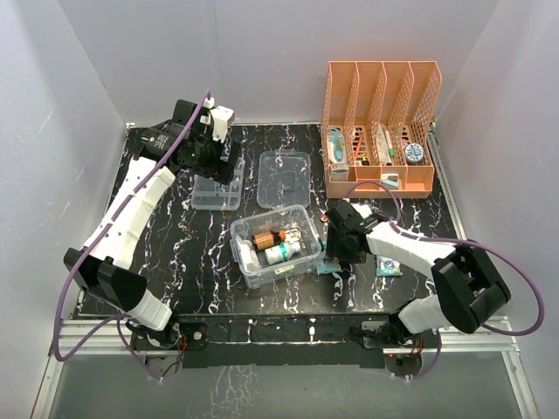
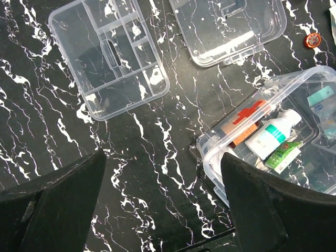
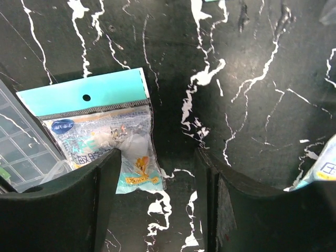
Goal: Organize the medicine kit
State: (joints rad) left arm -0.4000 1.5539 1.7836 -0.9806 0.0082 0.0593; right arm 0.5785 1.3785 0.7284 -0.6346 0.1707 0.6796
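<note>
Clear, round-cornered plastic box (image 2: 210, 149) — black, white-veined marbled tabletop (image 1: 175, 253)

The left gripper (image 2: 163, 157) stood wide open above the black marble-patterned table (image 2: 157, 136), its two dark fingers (image 2: 58, 205) framing bare tabletop with nothing between them. The clear divided tray (image 2: 110, 55) lay flat at the upper left. The clear lid (image 2: 228, 26) lay just beside it at the top. The deep clear box (image 2: 215, 152) sat at the right, its near corner partly hidden behind the right-hand finger. Inside lay a white bottle with a green label (image 2: 273, 134), an orange-brown bottle and a green sachet (image 2: 283, 152). A small orange-red round object (image 2: 313, 40) rested near the lid.
</note>
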